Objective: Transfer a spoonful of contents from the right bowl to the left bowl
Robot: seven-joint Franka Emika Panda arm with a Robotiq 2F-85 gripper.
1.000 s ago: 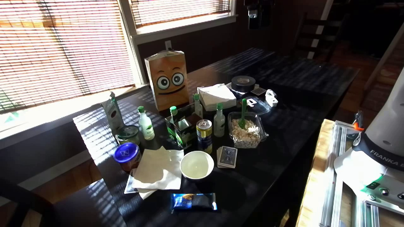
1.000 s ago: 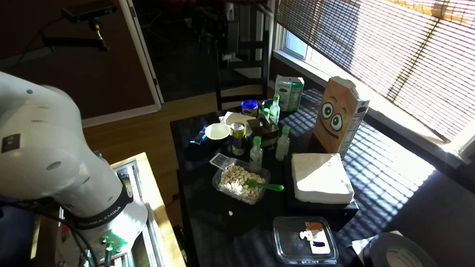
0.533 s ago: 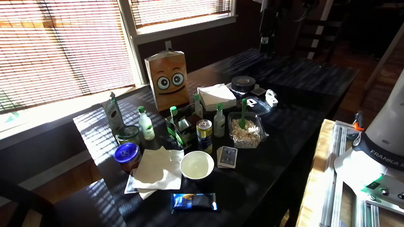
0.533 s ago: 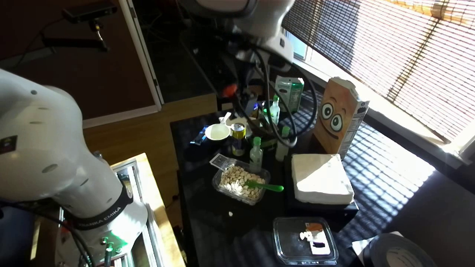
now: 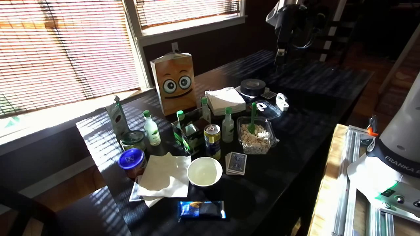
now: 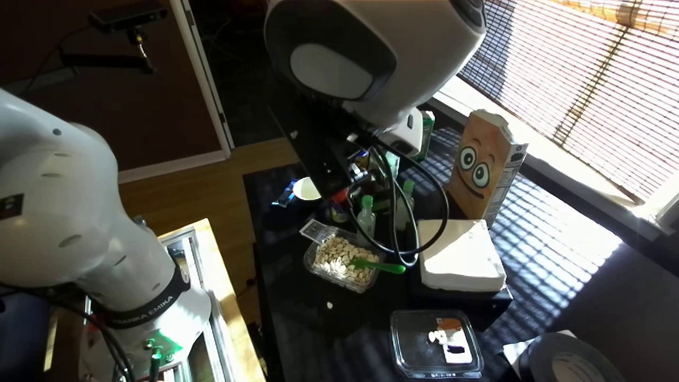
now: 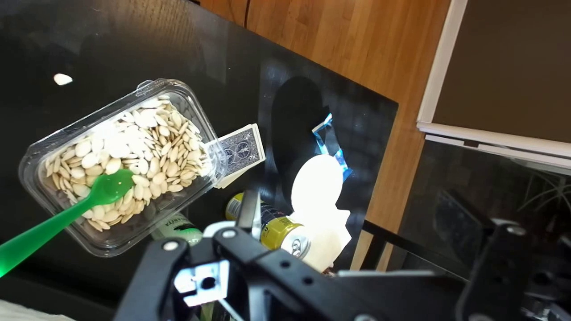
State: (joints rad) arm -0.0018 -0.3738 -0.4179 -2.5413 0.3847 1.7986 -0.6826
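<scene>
A transparent plastic container (image 5: 273, 139) of pale seeds stands on the dark table; it shows in both exterior views (image 6: 331, 279) and the wrist view (image 7: 111, 243). A green spoon (image 7: 67, 220) rests with its head in the seeds, its handle sticking out over the rim; it also shows in both exterior views (image 5: 253, 114) (image 6: 382, 265). A white bowl (image 5: 204, 172), seemingly empty, is partly behind the arm in an exterior view (image 6: 306, 189) and glares in the wrist view (image 7: 316, 185). My gripper (image 7: 354, 218) is open and empty, above the table, apart from the spoon.
Beside the container stand a green-capped bottle (image 5: 228, 126), a yellow can (image 5: 212, 142) and a card deck (image 5: 237, 163). A bottle carrier (image 5: 190, 137), an orange box (image 5: 175, 85) and a white-topped box (image 6: 459, 254) are close by. A transparent lid (image 6: 414, 345) lies on the table.
The arm has swung into an exterior view, coming down over the table and partly covering the white bowl. My gripper has moved right and lower in an exterior view. Spoon and container have not moved.
</scene>
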